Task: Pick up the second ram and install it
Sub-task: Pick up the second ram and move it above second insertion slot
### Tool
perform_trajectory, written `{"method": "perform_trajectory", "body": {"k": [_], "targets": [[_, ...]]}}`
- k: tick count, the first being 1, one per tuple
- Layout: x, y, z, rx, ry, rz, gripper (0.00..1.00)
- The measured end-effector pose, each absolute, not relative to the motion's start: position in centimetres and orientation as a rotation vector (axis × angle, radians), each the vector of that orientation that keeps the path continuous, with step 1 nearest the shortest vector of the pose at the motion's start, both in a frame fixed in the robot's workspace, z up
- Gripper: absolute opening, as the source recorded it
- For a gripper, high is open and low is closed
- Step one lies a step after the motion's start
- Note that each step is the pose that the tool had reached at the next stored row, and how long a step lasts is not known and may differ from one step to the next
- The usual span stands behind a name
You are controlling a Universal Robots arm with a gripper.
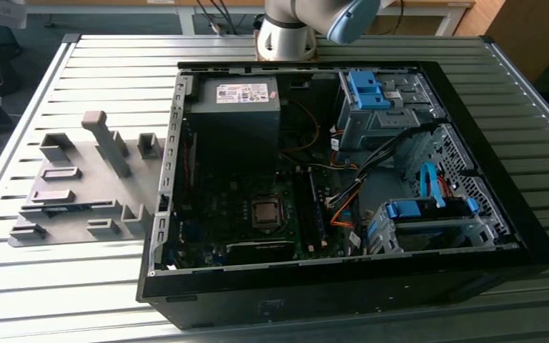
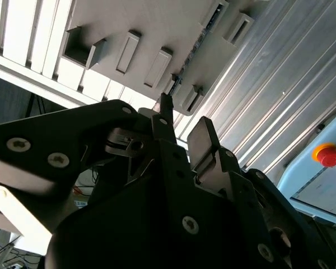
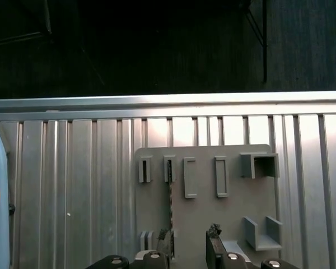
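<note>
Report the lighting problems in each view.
Exterior view: the computer case interior is dark against the bright table. Second wrist view: the gripper is a dark mass against glaring table slats. First wrist view: glare runs along the table edge, with blackness beyond.

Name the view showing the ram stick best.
The first wrist view: the second ram stands edge-on in the grey fixture, its length clear. The second wrist view shows a slanted sliver; in the exterior view, too small to tell.
</note>
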State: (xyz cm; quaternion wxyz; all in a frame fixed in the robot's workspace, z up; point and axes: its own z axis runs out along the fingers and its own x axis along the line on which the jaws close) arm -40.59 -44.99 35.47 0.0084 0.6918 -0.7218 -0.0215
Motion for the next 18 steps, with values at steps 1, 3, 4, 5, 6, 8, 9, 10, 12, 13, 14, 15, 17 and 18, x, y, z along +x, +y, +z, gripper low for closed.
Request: {"method": "perform_trajectory", "body": {"k": [1,3,4,5,6,8,9,10,12,13,14,15,17,18], "targets": [[-40.59,-44.99,35.3,2.162,-2.255,-0.067,0.38],[-40.59,-44.99,34.92,2.162,-2.255,-0.067,0.38],[-40.59,-45.0,34.74,2.162,-2.255,-0.067,0.38],[-40.59,-45.0,34.61,2.162,-2.255,-0.067,0.38],[-40.59,-45.0,34.51,2.162,-2.255,-0.067,0.38],[-40.59,-45.0,34.47,2.161,-2.255,-0.067,0.38],[-40.59,-45.0,34.45,2.162,-2.255,-0.067,0.38],[-40.59,-45.0,34.43,2.162,-2.255,-0.067,0.38],[-40.59,-45.0,34.43,2.162,-2.255,-0.067,0.38],[-40.59,-45.0,34.42,2.162,-2.255,-0.067,0.38],[-40.59,-45.0,34.42,2.162,-2.255,-0.067,0.38],[-40.59,-45.0,34.42,2.162,-2.255,-0.067,0.38],[-40.59,-45.0,34.41,2.162,-2.255,-0.067,0.38],[-40.59,-45.0,34.41,2.162,-2.255,-0.067,0.38]]}}
